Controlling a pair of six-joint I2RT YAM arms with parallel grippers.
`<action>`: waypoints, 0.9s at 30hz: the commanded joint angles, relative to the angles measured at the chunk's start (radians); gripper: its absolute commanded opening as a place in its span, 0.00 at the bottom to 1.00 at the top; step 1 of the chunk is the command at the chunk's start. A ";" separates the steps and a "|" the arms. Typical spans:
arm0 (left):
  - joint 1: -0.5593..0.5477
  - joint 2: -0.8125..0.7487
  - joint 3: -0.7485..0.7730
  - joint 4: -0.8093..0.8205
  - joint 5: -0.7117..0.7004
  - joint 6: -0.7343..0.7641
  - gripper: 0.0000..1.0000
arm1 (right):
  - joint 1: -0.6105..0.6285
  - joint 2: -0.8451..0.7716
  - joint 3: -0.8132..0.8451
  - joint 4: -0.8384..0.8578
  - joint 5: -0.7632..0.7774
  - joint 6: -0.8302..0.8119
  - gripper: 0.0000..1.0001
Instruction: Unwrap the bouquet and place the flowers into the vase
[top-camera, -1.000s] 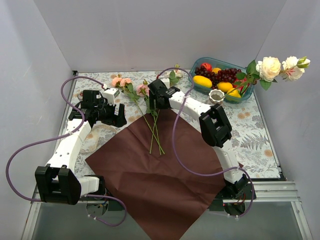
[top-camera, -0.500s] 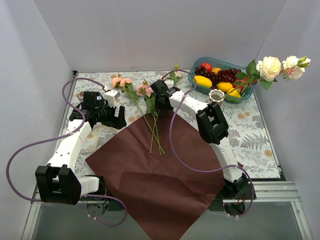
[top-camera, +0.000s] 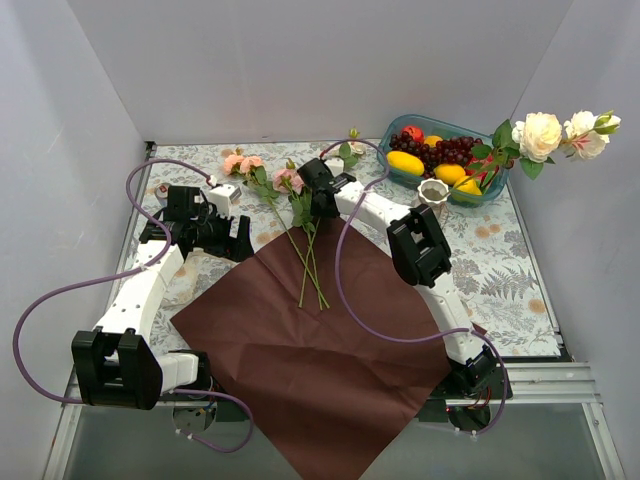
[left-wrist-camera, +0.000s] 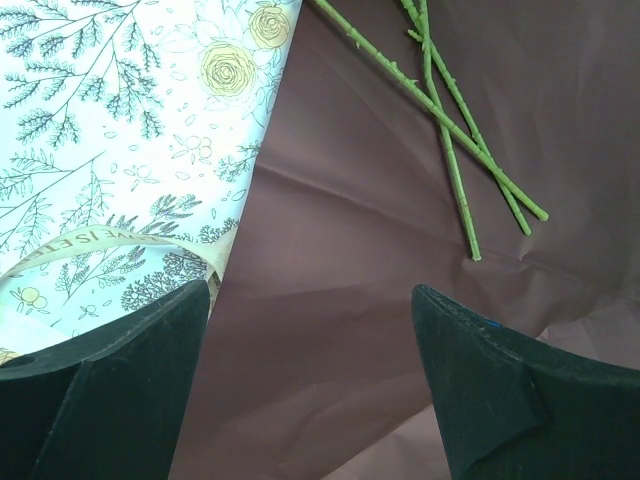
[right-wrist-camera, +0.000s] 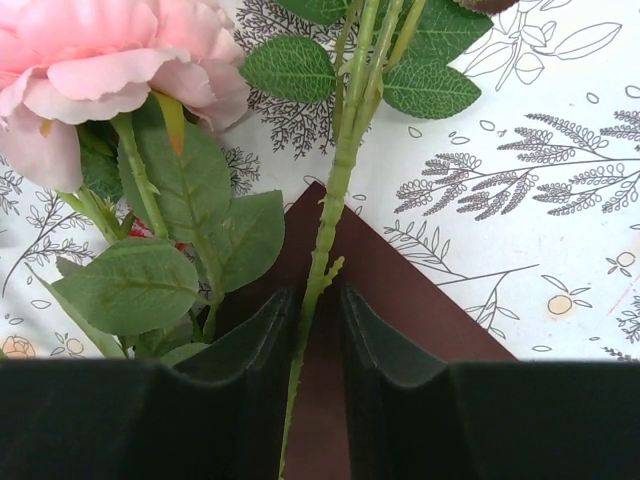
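Nearest the arm bases, dark red paper (top-camera: 330, 350) spread flat, green stems (top-camera: 310, 270) crossing its far corner. At its left edge, left gripper (left-wrist-camera: 310, 300) wide apart, empty, unchanged from a second ago. Further back, right gripper (right-wrist-camera: 315, 300) narrowed from fully spread to a slim gap round one rose stem (right-wrist-camera: 330, 200) below the pink roses (top-camera: 285, 178); actual pinch impossible to tell. Far right, vase (top-camera: 433, 193) against the fruit bowl (top-camera: 460, 123).

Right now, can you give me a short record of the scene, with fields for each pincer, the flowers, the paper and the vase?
left pincer: open, empty, over the edge of the wrapping paper
right pincer: one flower stem between its jaws, grip uncertain
wrapping paper: unfolded, flat
vase: upright, white roses lean out of it
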 joint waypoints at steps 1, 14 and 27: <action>0.005 -0.026 -0.019 0.009 0.023 0.010 0.81 | -0.004 0.006 -0.021 0.050 0.000 0.010 0.23; 0.005 -0.027 0.019 -0.020 0.023 0.037 0.81 | 0.002 -0.185 -0.154 0.146 0.032 -0.005 0.01; 0.005 -0.037 0.047 -0.036 0.054 0.031 0.81 | 0.102 -0.550 -0.335 0.291 0.178 -0.132 0.01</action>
